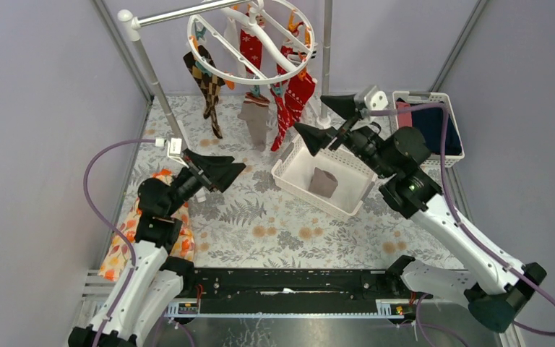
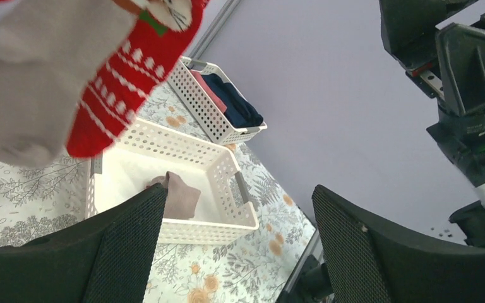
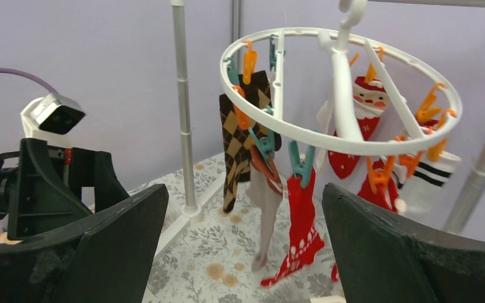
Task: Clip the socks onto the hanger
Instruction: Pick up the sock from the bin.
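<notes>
Two arms face the hanger (image 3: pixel 347 148), a round white ring already hung with socks: an argyle sock (image 1: pixel 206 90) on its left side, red Christmas socks (image 1: pixel 296 97) on its right, and a taupe-grey sock (image 1: pixel 258 119) dangling from its near rim. The left gripper (image 2: pixel 240 233) sits below and to the left of the hanger, jaws spread wide with nothing between them. The right gripper (image 1: pixel 309 116) hovers just right of the hanger, below its rim, likewise wide open and empty. A loose sock (image 1: pixel 324 182), also taupe-grey, lies in the white basket (image 1: pixel 311 201) on the worktop (image 1: pixel 260 224), below the hanger and to its right.

With both grippers free, the work appears to stand between socks: one is up and the next is not yet fetched. Whether the taupe-grey sock is firmly pinched cannot be told, as its clip is blurred in the wrist view. The next move likely calls for one gripper to dip into the basket, take the loose sock by its cuff and raise it to a free clip. The other would then squeeze that clip open.
</notes>
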